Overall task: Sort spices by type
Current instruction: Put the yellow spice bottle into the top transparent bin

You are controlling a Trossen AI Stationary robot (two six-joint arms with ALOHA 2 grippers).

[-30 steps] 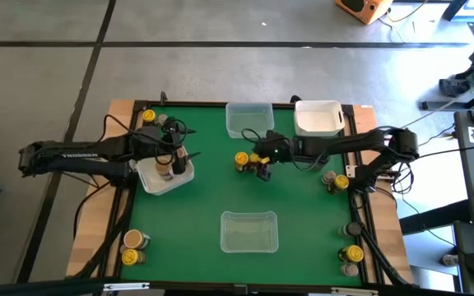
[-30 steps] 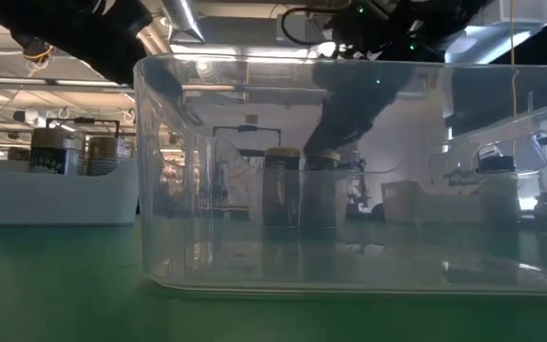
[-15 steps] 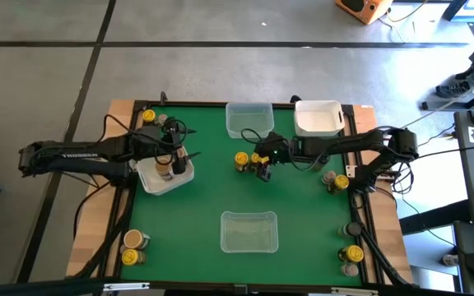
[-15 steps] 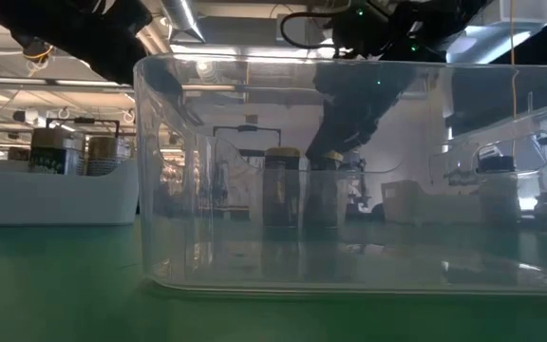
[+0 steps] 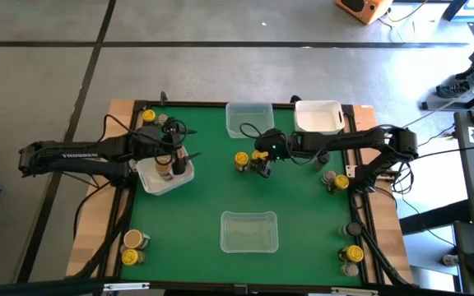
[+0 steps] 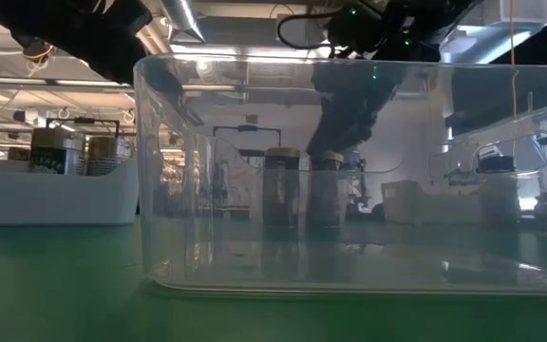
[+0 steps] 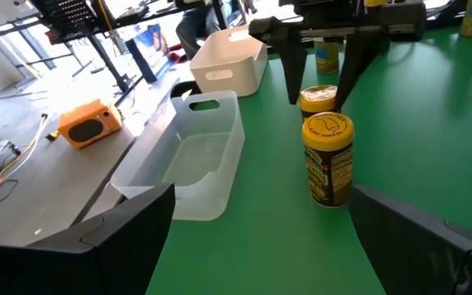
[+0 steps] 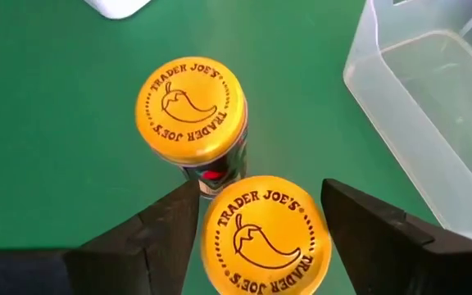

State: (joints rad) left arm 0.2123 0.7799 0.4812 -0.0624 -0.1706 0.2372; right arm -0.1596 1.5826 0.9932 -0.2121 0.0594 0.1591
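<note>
Counter [image 5: 220, 193] of green felt with wooden side rails fills the middle of a grey concrete floor [image 5: 48, 74] marked by dark seams. Open green lies between the centre and the clear rectangular plastic tub [image 5: 249, 232] near the front edge, and again to either side of that tub. At the back edge sit a second clear tub [image 5: 248, 119] and a white rectangular tub [image 5: 318, 117], side by side. A third white tub [image 5: 164, 175] near the left rail holds two tan-lidded spice jars [image 5: 165, 165], with the left end effector [image 5: 174, 154] poised over them, fingers spread apart. The right end effector [image 8: 252, 233] reaches to the counter's centre, its fingers apart and flanking one yellow-lidded cylindrical spice jar [image 8: 256, 238]; whether they press it, I cannot tell. A second yellow-lidded jar [image 8: 192, 106] stands just beside it. More small jars cluster at the front-left corner [image 5: 130, 247], back-left corner [image 5: 149, 116], right rail [image 5: 334, 180] and front-right corner [image 5: 352, 256].
</note>
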